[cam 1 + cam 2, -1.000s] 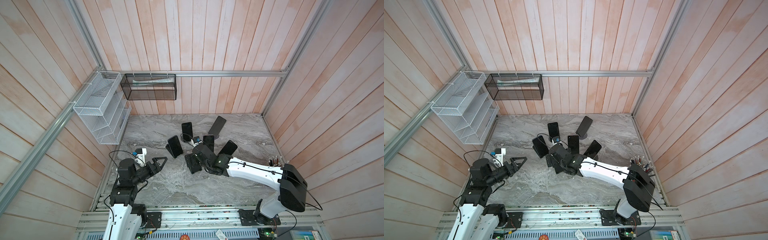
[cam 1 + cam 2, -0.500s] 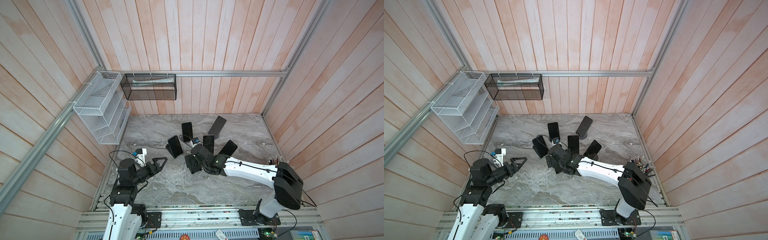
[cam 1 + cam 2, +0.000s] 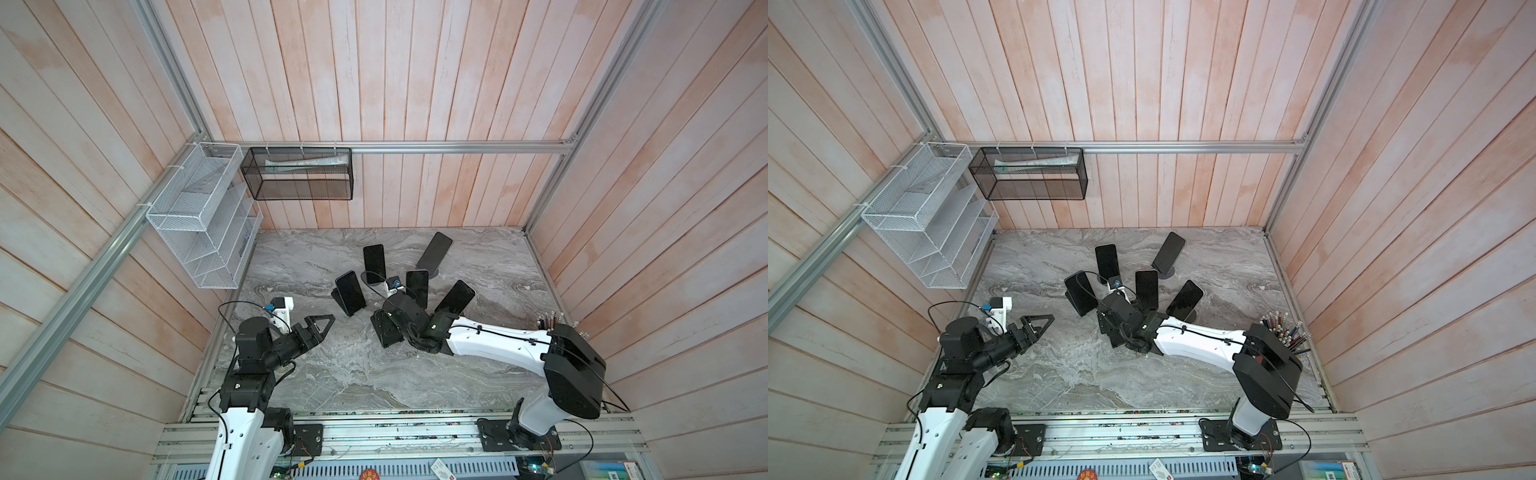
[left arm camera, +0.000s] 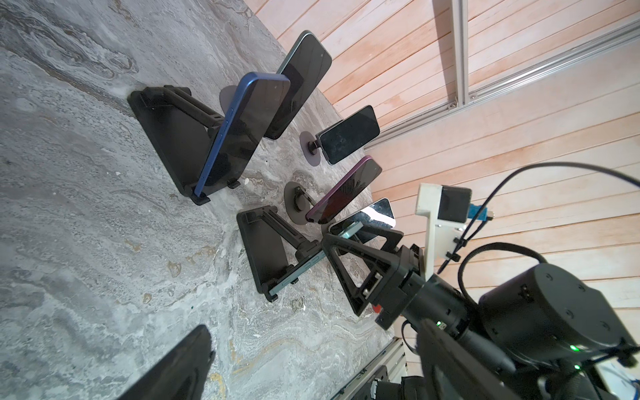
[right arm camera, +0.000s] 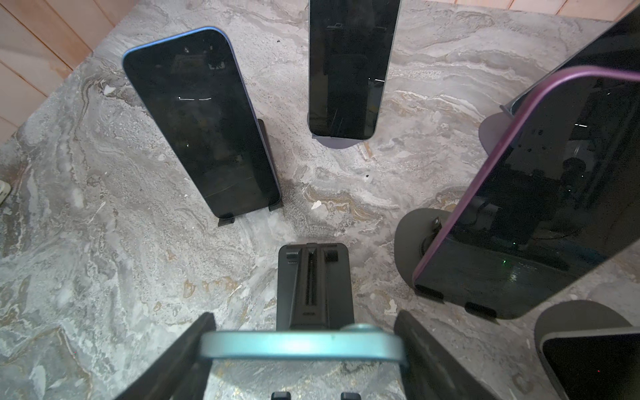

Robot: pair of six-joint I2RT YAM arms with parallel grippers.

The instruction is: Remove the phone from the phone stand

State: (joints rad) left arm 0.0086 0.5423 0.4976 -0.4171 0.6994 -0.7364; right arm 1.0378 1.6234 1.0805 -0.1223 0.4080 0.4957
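A teal phone (image 5: 301,344) leans on a black folding phone stand (image 5: 313,277) in the middle of the marble table. My right gripper (image 5: 303,325) has come down over the phone's top edge, and its two black fingers press against the phone's two sides. The left wrist view shows the same grip on the phone (image 4: 346,229) over its stand (image 4: 266,249). In both top views the right gripper (image 3: 395,320) (image 3: 1117,320) covers that phone. My left gripper (image 3: 322,322) (image 4: 311,374) hovers open and empty above the table's left side.
Several other phones stand on stands close around: a blue one (image 5: 201,121) (image 3: 350,292), a purple one (image 5: 536,194), and others behind (image 5: 346,69). A pencil holder (image 3: 548,322) sits at the right edge. Wire baskets (image 3: 199,216) (image 3: 297,174) hang on the walls.
My right gripper has narrowed its jaws from wide open onto the sides of the teal phone. The left arm has not moved.
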